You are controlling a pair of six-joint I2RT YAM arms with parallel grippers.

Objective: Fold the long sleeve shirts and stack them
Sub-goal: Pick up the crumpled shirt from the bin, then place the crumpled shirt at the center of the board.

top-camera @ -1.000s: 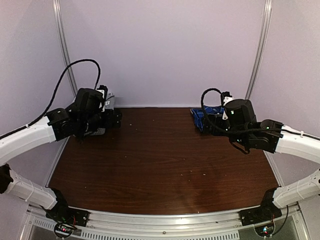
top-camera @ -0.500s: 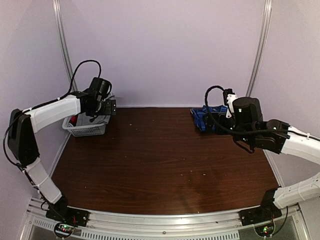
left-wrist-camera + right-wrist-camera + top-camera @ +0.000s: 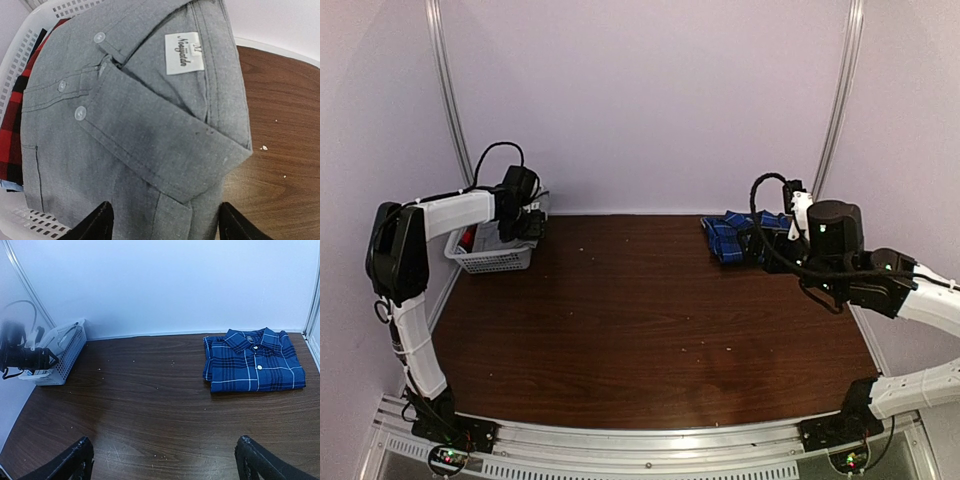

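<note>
"What's nearest us?"

"Bare dark wood worktop. Above its right side hangs the right gripper, jaws wide apart and holding nothing."

"And the shirts?"

"Beyond that gripper, the dark blue plaid shirt lies folded flat at the far right of the worktop, collar toward the back wall. The light grey shirt is across in the far left corner, folded inside a white mesh basket. Its collar and label face up, and the cloth covers the rim on the worktop side."

"Where's the left gripper?"

"The left gripper is right over that grey shirt with its jaws apart too, gripping nothing. Whether the tips touch the cloth, I cannot tell."

"Anything else in the basket?"

"Red-and-black checked cloth, tucked beneath the grey shirt."
</note>
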